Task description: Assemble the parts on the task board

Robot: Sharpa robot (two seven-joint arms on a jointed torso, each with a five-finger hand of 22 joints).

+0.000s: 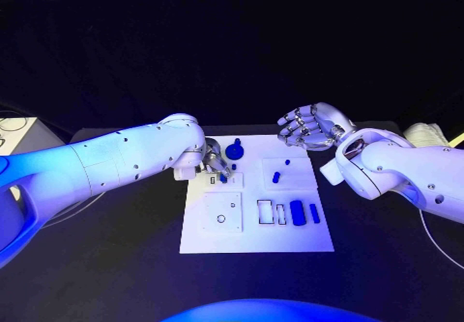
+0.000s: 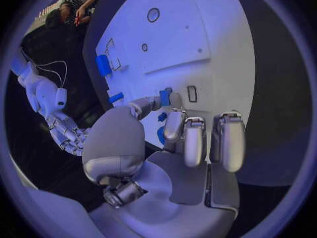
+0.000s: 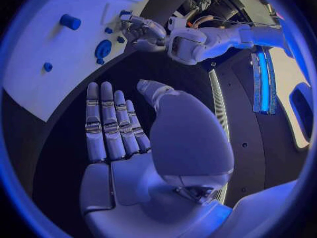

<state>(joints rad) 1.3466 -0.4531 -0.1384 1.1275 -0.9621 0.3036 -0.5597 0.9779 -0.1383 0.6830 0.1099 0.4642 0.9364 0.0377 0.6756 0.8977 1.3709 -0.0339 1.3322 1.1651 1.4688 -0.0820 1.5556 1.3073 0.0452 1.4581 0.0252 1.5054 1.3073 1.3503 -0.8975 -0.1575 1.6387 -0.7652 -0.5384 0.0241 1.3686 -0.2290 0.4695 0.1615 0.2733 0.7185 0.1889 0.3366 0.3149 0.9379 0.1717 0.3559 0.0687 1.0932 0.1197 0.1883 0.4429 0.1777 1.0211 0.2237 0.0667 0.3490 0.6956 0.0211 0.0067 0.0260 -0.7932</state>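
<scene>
Nearest me, the task board lies on the surface. Left hand pinches a small blue part over its slot; a tilt could jam it, I judge. Right hand hovers released beyond.

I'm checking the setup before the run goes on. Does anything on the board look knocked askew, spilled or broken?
Nothing stands out. The task board lies flat and square on the table, its blue parts lie on it, and the left hand holds a small blue part over it. The right hand hovers open beyond the far edge.
</scene>
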